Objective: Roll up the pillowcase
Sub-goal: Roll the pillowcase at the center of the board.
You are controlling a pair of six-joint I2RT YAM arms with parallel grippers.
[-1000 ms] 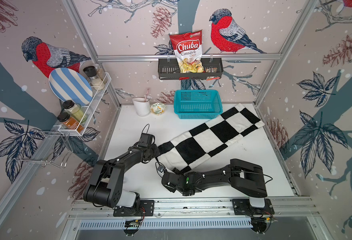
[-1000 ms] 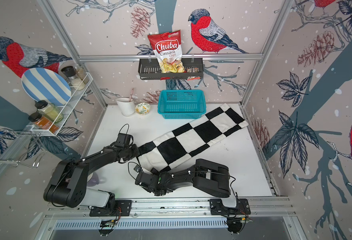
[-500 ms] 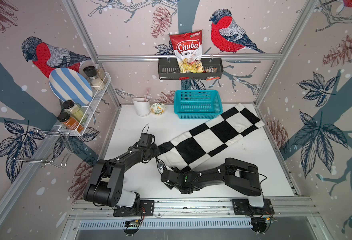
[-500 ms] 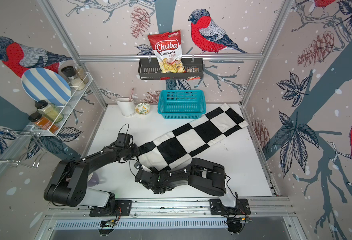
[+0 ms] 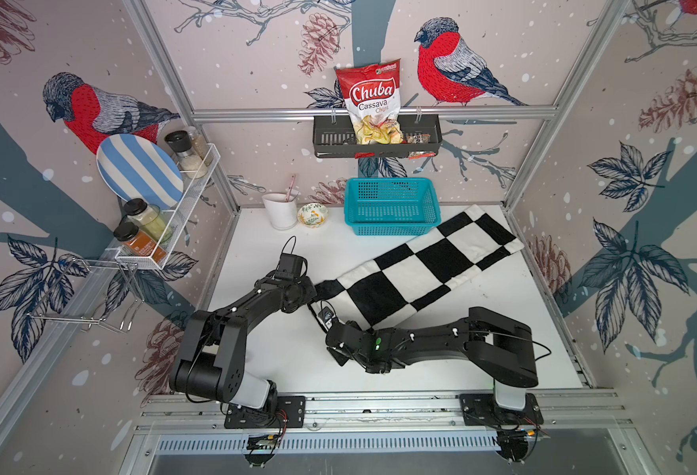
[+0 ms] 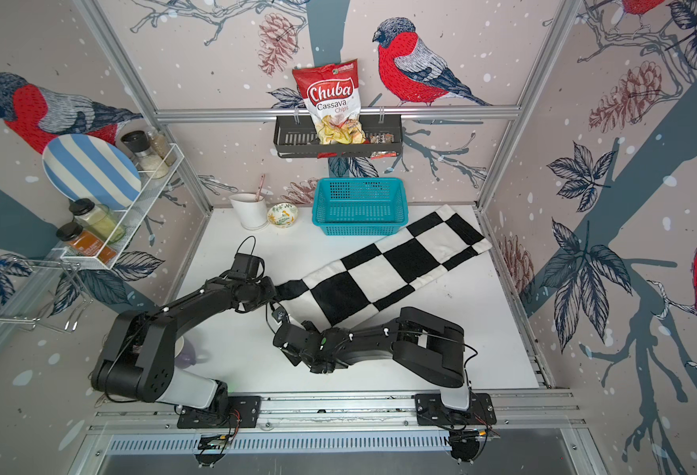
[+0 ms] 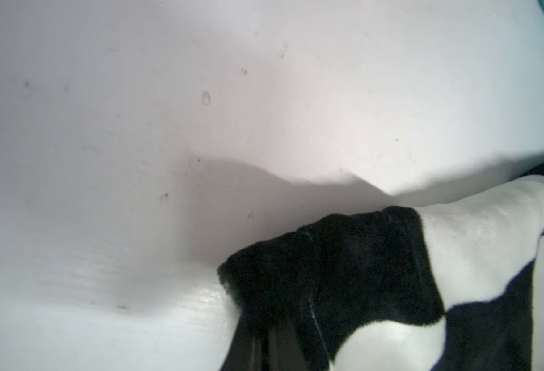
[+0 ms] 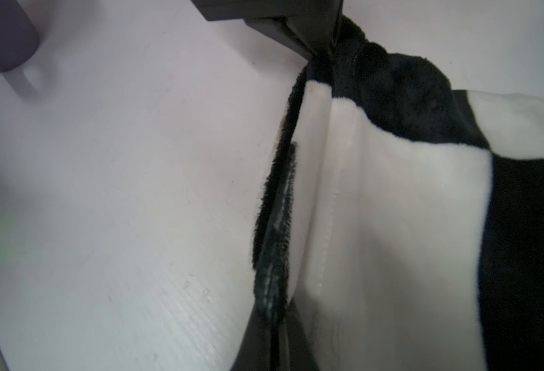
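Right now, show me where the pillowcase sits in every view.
In a top view: pillowcase lies diagonally across mid-table.
In a top view: pillowcase, same diagonal.
Left wrist: pillowcase close up, black corner foremost.
Right wrist: pillowcase close up, stitched end hem showing.
Shared landmark: the white table beneath it.

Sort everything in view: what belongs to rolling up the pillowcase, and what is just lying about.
Belongs to the job:
- pillowcase, checkered, flat on the table
- left gripper, shut on its black corner
- right gripper, shut on its near edge

Just lying about:
- teal basket
- white cup
- small bowl
- chips bag
- striped plate
- spice jars
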